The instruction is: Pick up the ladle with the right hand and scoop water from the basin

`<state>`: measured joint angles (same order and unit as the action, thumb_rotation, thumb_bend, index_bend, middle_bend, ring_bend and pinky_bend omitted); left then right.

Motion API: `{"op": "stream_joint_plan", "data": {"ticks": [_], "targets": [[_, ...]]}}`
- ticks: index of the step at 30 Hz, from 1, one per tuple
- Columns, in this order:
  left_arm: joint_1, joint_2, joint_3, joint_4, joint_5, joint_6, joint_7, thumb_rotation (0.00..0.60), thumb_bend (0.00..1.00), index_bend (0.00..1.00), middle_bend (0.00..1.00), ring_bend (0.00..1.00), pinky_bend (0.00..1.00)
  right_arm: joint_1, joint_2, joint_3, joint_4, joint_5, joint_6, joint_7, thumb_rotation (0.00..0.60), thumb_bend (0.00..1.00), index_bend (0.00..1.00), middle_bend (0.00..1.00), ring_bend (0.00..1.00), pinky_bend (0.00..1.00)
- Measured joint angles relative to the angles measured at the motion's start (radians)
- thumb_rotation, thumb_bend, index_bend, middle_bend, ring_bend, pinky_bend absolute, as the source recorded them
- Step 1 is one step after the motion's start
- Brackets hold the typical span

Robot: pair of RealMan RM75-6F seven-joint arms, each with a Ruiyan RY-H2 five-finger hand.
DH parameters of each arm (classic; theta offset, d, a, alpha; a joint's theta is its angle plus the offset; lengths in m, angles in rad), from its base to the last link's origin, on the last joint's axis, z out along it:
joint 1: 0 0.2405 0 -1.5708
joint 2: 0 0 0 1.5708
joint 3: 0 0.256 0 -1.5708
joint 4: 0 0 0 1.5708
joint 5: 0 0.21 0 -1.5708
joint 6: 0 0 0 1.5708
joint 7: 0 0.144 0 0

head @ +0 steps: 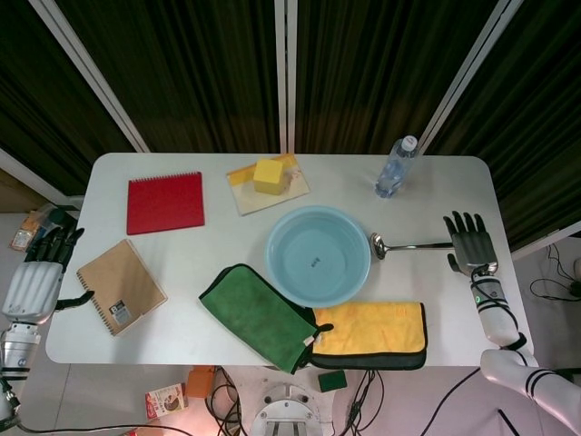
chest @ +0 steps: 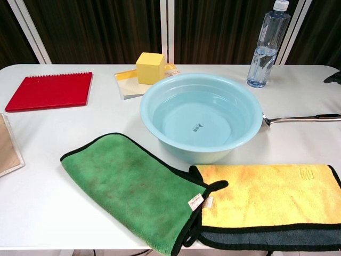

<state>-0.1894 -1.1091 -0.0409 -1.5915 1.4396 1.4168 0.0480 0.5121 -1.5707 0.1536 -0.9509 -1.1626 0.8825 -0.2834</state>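
1. Nothing of the task is judged done: the ladle (head: 413, 245) lies flat on the bench (head: 182, 300), its bowl just beside the right rim of the basin (head: 318, 255), its handle pointing right.
2. Grasping, dipping and scooping are all left.
3. The right hand (head: 470, 245) is seen at the handle's far end, fingers spread, nothing gripped; actual contact cannot be told.
4. The left hand (head: 38, 272) is held off the bench's left edge, empty, fingers apart.
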Motion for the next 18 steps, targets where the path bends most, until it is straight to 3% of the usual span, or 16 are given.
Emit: {"op": "stream_joint_plan", "data": {"ticks": [8, 18], "targets": [[0.0, 0.0, 0.004, -0.005, -0.012, -0.029, 0.008, 0.59, 0.02, 0.09, 0.0, 0.0, 0.15, 0.036, -0.108, 0.0, 0.115, 0.016, -0.036, -0.03, 0.6, 0.42, 0.19, 0.01, 0.0, 0.0], [-0.008, 0.008, -0.005, -0.027, -0.04, -0.061, 0.042, 0.6, 0.02, 0.1, 0.0, 0.0, 0.15, 0.054, -0.201, -0.002, 0.218, -0.038, -0.016, 0.079, 0.6, 0.42, 0.31, 0.02, 0.0, 0.0]]}}
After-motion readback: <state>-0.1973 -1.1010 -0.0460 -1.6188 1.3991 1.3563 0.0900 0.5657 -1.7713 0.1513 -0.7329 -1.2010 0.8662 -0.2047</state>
